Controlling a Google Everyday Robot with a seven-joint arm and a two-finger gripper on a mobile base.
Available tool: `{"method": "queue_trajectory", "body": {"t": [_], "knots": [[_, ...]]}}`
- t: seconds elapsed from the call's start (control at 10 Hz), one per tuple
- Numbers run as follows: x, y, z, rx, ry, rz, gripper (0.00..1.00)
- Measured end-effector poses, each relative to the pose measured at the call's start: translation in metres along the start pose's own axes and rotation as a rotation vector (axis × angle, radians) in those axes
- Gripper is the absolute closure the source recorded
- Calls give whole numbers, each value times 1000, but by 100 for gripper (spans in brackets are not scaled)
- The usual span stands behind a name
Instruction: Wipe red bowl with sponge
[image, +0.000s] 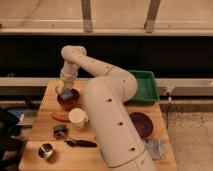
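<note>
The gripper (65, 90) pinches 1 blue sponge (65, 93) inside the round red bowl (68, 98) near the desk's (40, 125) far-left corner, mid-wipe; circular scrubbing seems next.

On the wooden table (37, 127): white cup (77, 118) centre, green bin (146, 86) at two o'clock, metal tin (46, 151) at seven o'clock.

The gripper (63, 91) hangs over the far-left end.

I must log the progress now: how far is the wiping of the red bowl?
Done: the hand has reached the red bowl at the table's back left, with something bluish at it, probably the sponge. In hand: it sits inside the bowl, so wiping seems under way. Left: whether the inside is wiped cannot be seen, and the sponge is not yet put down.
</note>
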Motion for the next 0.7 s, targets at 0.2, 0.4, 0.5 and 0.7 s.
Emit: {"method": "queue_trajectory", "body": {"t": [0.2,0.4,0.5,0.7], "knots": [[8,15,11,-29,8,-15,100],[21,18,10,-33,8,0,100],[35,13,4,-23,10,22,100],[46,6,-4,-4,7,52,100]]}}
